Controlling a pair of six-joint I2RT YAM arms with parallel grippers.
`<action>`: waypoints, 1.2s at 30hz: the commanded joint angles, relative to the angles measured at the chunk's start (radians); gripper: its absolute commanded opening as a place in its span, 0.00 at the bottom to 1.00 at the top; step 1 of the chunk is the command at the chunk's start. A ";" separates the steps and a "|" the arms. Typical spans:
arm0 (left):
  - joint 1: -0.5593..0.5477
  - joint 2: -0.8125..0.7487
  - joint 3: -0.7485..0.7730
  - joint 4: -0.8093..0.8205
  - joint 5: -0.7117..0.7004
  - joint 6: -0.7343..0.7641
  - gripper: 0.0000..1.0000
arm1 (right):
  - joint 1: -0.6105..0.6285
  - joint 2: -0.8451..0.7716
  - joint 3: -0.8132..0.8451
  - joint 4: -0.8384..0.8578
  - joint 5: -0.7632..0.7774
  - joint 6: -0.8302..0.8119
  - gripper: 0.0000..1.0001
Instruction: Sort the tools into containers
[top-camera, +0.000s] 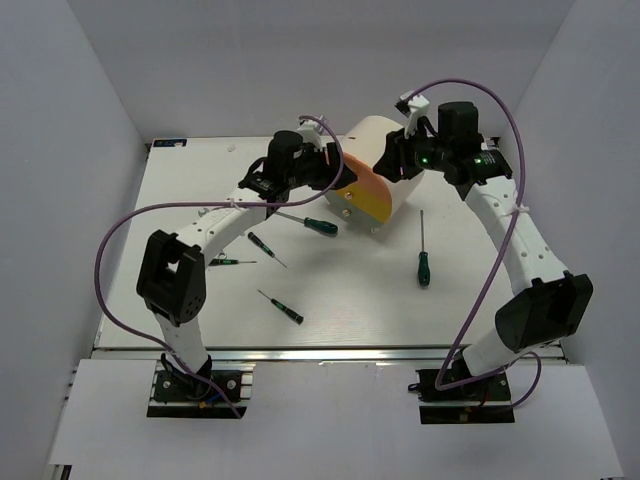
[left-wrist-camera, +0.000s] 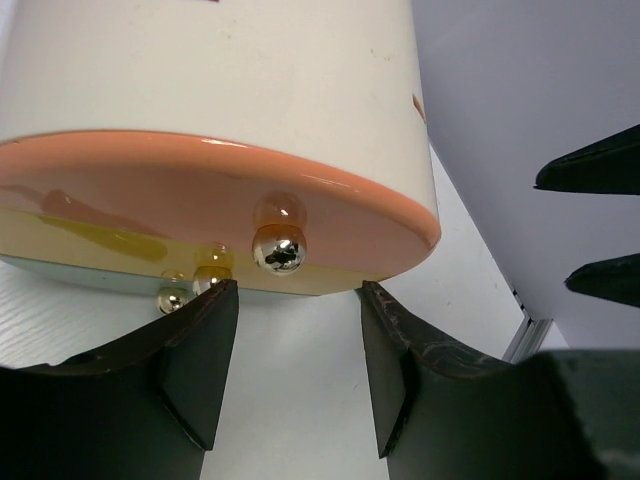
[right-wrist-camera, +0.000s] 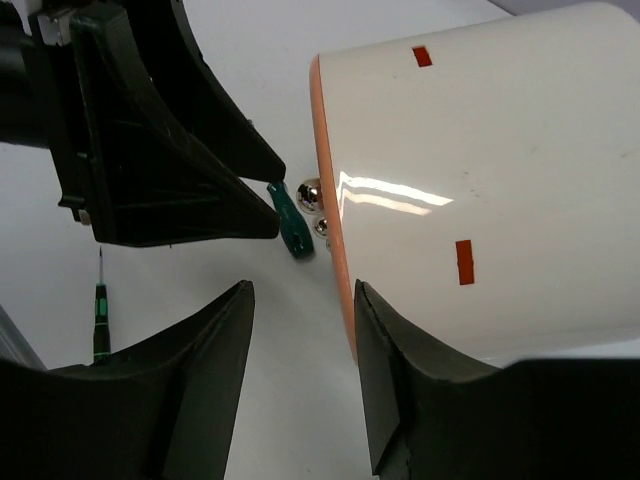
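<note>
The cream drum cabinet lies at the back of the table, its drawer fronts facing front-left. My left gripper is open just in front of them. In the left wrist view the left gripper holds nothing, and the pink drawer's knob shines just ahead of its fingertips, above the yellow front. My right gripper is open beside the cabinet, with the pink front's rim next to its right finger. Several green-handled screwdrivers lie loose on the table: one near the drawers, another to the right.
More screwdrivers lie front-left of the cabinet. The white table ends in a metal rail at the front, and grey walls close in both sides. In the right wrist view the left gripper's dark fingers sit close by.
</note>
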 joint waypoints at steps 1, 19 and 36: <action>-0.010 0.005 0.044 0.012 -0.003 -0.009 0.62 | 0.003 0.021 0.053 0.050 0.024 0.049 0.51; -0.023 0.105 0.140 -0.011 -0.053 0.000 0.51 | 0.003 0.063 0.085 0.069 0.047 0.055 0.51; -0.023 0.018 0.070 -0.028 -0.067 0.026 0.23 | 0.001 0.060 0.046 0.076 0.102 0.037 0.51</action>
